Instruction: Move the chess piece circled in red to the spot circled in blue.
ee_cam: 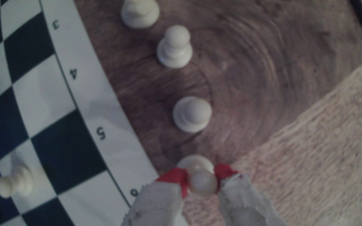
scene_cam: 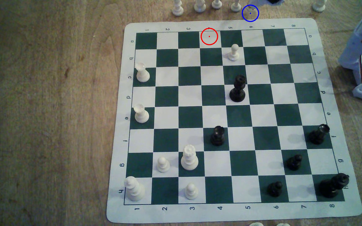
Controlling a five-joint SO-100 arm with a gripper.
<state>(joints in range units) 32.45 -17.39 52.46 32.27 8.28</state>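
Holding the chess piece over bare tabletop beside the board's edge.
Red-tipped gripper jaws clamp its ball head, likely to lower it upright onto the spot.

Red-tipped fingers pinch the chess piece — just off the chessboard.

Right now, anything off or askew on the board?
Nothing toppled or damaged. One oddity: the red ring encloses a bare square, because the pawn is already off the board, pinched between the gripper's red-tipped fingers over the wood near the blue ring.
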